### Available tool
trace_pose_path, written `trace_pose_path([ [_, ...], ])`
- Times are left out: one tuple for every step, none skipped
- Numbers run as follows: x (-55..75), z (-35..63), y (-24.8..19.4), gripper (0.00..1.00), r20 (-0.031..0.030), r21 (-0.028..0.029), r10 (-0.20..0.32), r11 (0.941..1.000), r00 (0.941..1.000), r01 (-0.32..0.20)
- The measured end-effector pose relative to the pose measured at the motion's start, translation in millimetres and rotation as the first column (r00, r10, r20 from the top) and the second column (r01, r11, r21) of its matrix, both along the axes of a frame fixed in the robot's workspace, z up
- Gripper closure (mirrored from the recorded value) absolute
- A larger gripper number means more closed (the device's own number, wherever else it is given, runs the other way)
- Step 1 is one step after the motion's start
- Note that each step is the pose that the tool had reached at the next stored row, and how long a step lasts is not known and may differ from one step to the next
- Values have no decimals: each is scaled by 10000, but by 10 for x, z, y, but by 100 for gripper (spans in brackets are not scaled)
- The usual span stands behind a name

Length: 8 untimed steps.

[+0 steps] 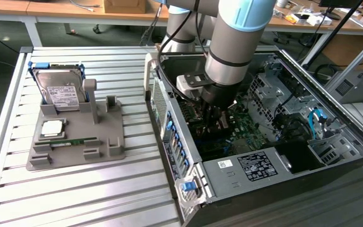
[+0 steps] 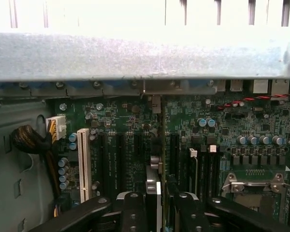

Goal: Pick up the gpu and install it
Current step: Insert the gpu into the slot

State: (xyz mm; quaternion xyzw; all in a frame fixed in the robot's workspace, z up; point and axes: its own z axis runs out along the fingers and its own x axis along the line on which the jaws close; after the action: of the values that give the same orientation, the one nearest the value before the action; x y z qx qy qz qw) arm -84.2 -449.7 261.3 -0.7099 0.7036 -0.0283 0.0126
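Wrist view: the gripper [image 2: 157, 205] is grasping the gpu [image 2: 158, 159] edge-on, holding it over the motherboard [image 2: 135, 145] slots; seating is still pending.

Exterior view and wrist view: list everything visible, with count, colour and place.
Open grey metal computer case: one, on the slatted table, exterior view's right.
Green motherboard: one, inside the case.
Thin dark gpu card: one, edge-on between the gripper fingers, over the slots.
White expansion slot: one, on the motherboard.
Grey plastic parts holder: one, exterior view's left.
Silver hard drive with white label: one, standing in the holder.
Slim green memory stick: one, lying on the holder.
Black gripper: one, closed on the gpu card.
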Motion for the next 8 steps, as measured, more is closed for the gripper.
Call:
trace_pose_path([
  [0,-2,0,73,0,1,21,10000,10000,-21],
  [0,-4,0,73,0,1,42,10000,10000,-42],
  [0,-7,0,73,-1,1,58,10000,10000,-58],
  [0,-10,0,73,-2,1,69,10000,10000,-69],
  [0,-12,0,73,-3,0,75,10000,10000,-75],
  [0,-12,0,73,-5,-2,76,10000,10000,-76],
  [0,-13,0,73,-5,-2,77,10000,10000,-77],
  [0,-13,0,73,-4,-1,77,10000,10000,-77],
])
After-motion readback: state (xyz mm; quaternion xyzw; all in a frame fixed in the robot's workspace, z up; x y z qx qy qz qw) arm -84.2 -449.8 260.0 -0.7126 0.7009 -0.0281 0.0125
